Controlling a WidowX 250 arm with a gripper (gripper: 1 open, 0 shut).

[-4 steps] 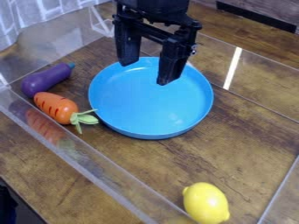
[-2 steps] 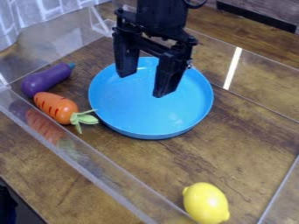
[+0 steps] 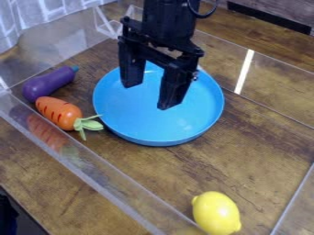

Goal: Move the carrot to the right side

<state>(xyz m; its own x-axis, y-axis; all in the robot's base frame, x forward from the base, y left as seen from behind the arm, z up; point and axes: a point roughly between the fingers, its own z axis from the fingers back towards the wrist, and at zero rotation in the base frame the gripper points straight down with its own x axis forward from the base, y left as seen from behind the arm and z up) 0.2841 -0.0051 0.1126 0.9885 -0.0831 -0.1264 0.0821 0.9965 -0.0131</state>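
Note:
The carrot is a small stubby orange toy with dark cross stripes and a light green leafy end. It lies on the wooden table at the left, just left of the blue plate. My gripper hangs over the middle of the plate, pointing down. Its two black fingers stand apart with nothing between them. It sits well to the right of and above the carrot, not touching it.
A purple eggplant lies behind the carrot. A yellow lemon rests near the front right. Clear plastic walls run along the left and front of the work area.
The gripper has come lower and slightly toward the left over the blue plate, still open. The carrot, eggplant and lemon have not moved.

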